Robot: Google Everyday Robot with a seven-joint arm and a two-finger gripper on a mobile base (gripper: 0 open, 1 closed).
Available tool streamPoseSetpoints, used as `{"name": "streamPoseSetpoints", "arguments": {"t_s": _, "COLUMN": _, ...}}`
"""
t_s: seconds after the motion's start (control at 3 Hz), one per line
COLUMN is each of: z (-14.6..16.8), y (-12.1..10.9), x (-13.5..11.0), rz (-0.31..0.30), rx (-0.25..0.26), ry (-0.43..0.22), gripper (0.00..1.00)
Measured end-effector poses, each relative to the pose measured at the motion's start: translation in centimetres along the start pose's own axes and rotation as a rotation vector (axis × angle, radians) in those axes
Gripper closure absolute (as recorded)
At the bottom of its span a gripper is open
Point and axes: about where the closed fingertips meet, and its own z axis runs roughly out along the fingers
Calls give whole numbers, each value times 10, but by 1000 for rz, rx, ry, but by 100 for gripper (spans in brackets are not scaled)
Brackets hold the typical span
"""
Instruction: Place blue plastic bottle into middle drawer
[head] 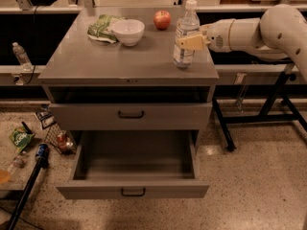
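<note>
The blue plastic bottle (185, 35), clear with a white cap and pale label, stands on the right part of the grey cabinet top (96, 61), leaning slightly right. My gripper (191, 42) reaches in from the right and is shut on the bottle's middle. One cream finger (193, 42) crosses the bottle's front and the other is hidden behind it. The middle drawer (134, 191), the lowest one, is pulled fully open and is empty inside. The drawer above it (130, 115) is closed.
A white bowl (127, 31), a green bag (101, 27) and a red apple (162, 19) sit at the back of the cabinet top. A small clear bottle (21, 55) stands at far left. Litter (21, 138) and a black pole (26, 188) lie on the floor at left.
</note>
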Motion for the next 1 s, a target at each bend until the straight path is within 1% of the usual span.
{"name": "streamPoseSetpoints", "arguments": {"t_s": 0.33, "z": -48, "y": 60, "x": -21, "rz": 8, "rx": -93, "ry": -56, "gripper": 100}}
{"name": "streamPoseSetpoints", "arguments": {"t_s": 0.67, "z": -75, "y": 104, "x": -12, "rz": 49, "rx": -127, "ry": -72, "gripper": 100}}
{"name": "streamPoseSetpoints", "arguments": {"t_s": 1.0, "z": -92, "y": 143, "x": 14, "rz": 75, "rx": -157, "ry": -61, "gripper": 100}}
